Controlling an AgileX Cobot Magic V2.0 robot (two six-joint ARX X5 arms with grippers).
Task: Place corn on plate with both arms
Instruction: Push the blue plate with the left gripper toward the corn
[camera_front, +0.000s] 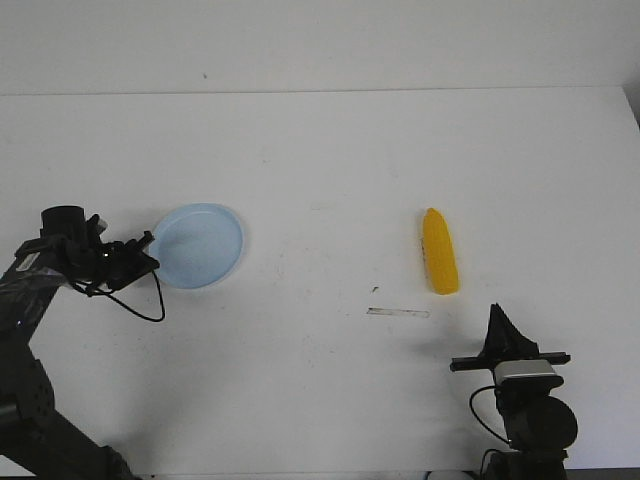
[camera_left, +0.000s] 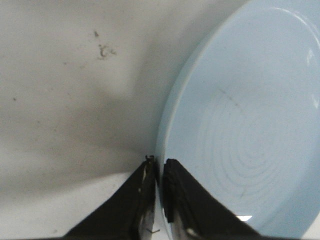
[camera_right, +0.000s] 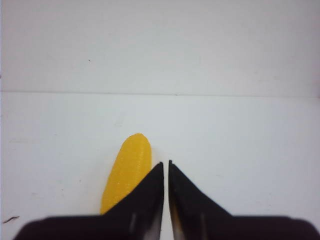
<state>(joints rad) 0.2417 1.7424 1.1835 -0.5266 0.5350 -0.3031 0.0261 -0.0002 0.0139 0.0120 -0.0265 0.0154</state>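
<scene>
Front view: your left gripper sits at the near-left edge of the plate, fingertips right at its rim. The plate is on the left half of the white table. The corn lies on the right half, well apart from the plate, its long axis running roughly away from you, narrower end pointing to the far side. Your right gripper is near the table's front edge, just on your side of the corn and a bit to its right, not touching it. A thin pale strip lies on the table just near-left of the corn.

Left wrist view: your left gripper is pinched down on the plate rim, which runs into the narrow slot between the two black fingers. So it is clamped on the rim, nearly closed. Plate interior shows faint concentric rings. Table beside it is shadowed with a few dark specks.

Right wrist view: your right gripper has its tips almost together, only a sliver of gap, nothing between them. The corn lies just beyond and to one side of the fingers, partly hidden behind one of them; contact can't be told from this view.
</scene>
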